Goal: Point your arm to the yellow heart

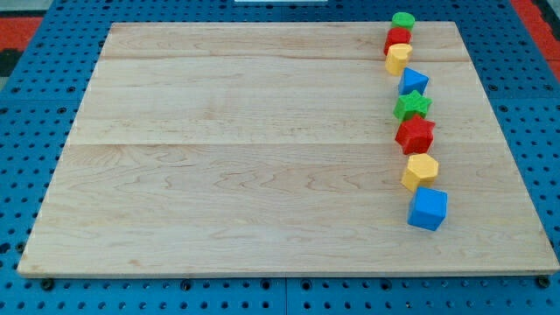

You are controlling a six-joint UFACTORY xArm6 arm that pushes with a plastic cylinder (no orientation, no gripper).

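Note:
The yellow heart (398,58) lies near the top right of the wooden board (245,149), in a column of blocks. Above it are a red block (397,38) and a green round block (403,20). Below it come a blue triangle (413,81), a green star (411,106), a red star (415,134), a yellow hexagon (420,171) and a blue cube (428,208). The yellow heart touches the red block above it. My tip and the rod do not show in the view.
The board rests on a blue perforated table (35,52). A red patch (542,17) shows at the view's top right corner.

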